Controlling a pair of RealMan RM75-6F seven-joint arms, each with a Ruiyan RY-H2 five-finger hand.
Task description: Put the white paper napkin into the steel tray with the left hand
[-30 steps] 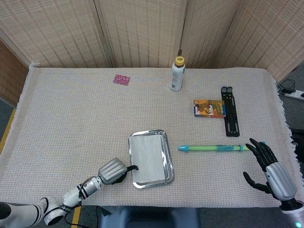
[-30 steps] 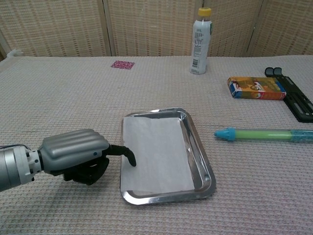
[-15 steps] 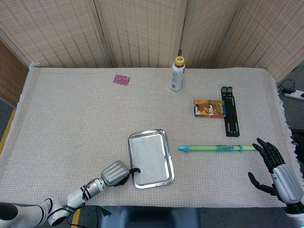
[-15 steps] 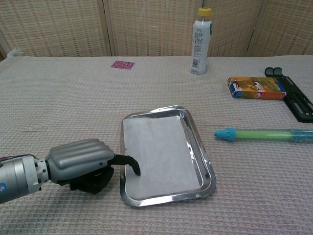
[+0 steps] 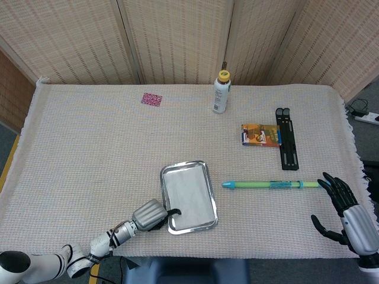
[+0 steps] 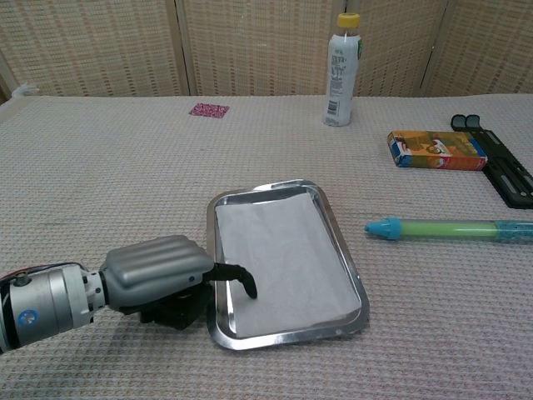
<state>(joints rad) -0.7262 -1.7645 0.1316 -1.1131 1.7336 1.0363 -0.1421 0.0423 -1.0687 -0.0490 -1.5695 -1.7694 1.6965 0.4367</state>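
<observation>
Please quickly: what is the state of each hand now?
Left hand: holds nothing; one finger reaches over the steel tray rim onto the white paper napkin.
Right hand: open, holding nothing.

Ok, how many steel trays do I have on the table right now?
1. The steel tray sits near the front edge, white paper napkin lying inside it, left hand at its left rim. Nothing suggests another is hidden.

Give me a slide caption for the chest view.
Left hand touches white paper napkin inside steel tray.
</observation>
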